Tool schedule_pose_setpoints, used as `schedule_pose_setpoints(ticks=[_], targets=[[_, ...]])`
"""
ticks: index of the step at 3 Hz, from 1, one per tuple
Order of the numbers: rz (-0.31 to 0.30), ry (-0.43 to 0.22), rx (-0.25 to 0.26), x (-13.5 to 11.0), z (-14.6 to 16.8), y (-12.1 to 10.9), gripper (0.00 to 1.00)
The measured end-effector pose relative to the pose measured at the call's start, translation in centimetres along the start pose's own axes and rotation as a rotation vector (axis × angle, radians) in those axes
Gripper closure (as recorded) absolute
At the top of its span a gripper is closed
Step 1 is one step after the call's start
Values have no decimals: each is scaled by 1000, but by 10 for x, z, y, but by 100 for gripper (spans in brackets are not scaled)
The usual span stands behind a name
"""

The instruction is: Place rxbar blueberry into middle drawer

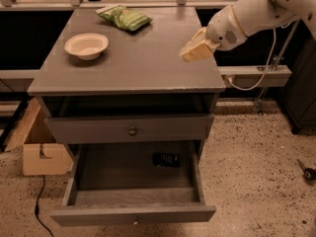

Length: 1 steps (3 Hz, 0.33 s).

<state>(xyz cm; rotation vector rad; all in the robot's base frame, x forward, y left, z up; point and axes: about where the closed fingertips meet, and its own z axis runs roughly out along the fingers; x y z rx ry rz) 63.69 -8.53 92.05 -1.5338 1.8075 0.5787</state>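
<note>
The rxbar blueberry (pixel 167 159), a small dark-blue wrapper with white lettering, lies flat inside the middle drawer (pixel 133 213), toward its back right. The drawer is pulled out wide, with a plain grey inside. My gripper (pixel 191 52), with tan fingers, hangs over the right edge of the cabinet top, well above the drawer. It is open and holds nothing.
On the grey cabinet top (pixel 143 58) stand a white bowl (pixel 86 45) at the left and a green snack bag (pixel 124 18) at the back. The upper drawer (pixel 132 130) is shut. A cardboard box (pixel 39 149) sits on the floor at the left.
</note>
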Motion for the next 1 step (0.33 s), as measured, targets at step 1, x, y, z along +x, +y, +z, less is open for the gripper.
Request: schedule_pose_setpoints(ticks=[1], targets=[[0,0,0,0,0,0,85]])
